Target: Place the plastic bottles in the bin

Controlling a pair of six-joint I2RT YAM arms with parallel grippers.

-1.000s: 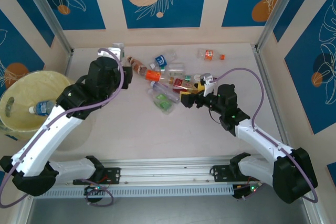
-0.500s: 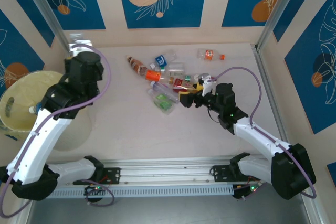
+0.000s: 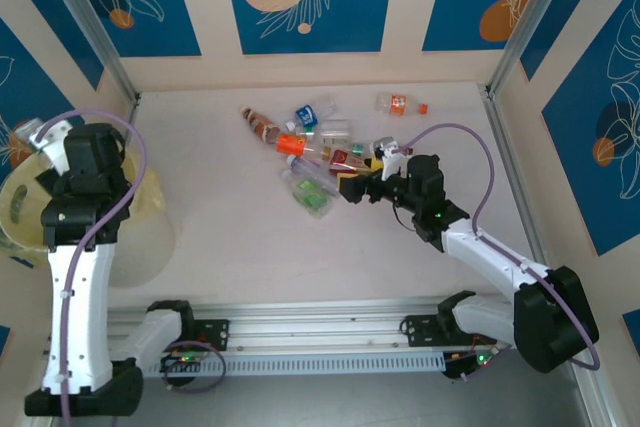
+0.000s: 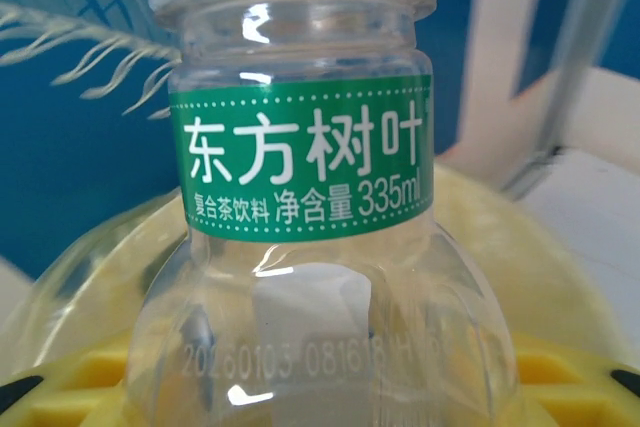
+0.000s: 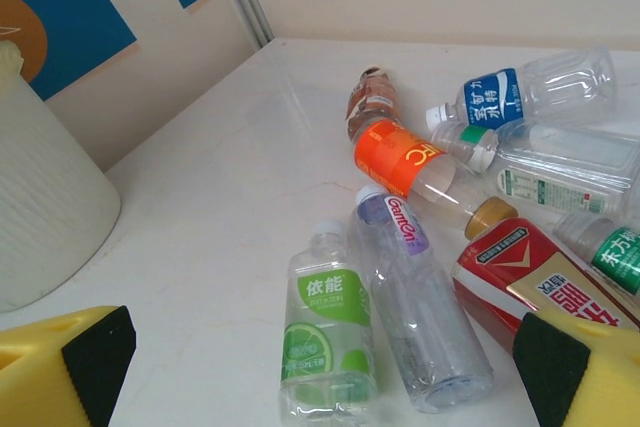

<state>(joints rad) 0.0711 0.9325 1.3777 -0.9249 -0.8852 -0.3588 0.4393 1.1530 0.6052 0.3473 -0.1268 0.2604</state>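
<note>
The left gripper (image 4: pixel 318 395) is clamped part-way closed on a clear green-labelled bottle (image 4: pixel 305 172), its yellow fingers (image 4: pixel 575 382) pressed to the body on either side. It holds the bottle over the pale yellow bin (image 3: pixel 18 212), which sits at 9 o'clock on the table (image 3: pixel 230 237). The right gripper (image 3: pixel 362 179) has its jaws spread wide and grips nothing, just at the 4 o'clock edge of the heap of bottles (image 3: pixel 315 152) near the centre. Directly ahead of its fingers lie a lime-labelled bottle (image 5: pixel 325 342) and a purple-labelled bottle (image 5: pixel 415 297) side by side, with a red-labelled bottle (image 5: pixel 525 277) at their 3 o'clock. One orange-labelled bottle (image 3: pixel 398 103) lies apart at 1 o'clock.
</note>
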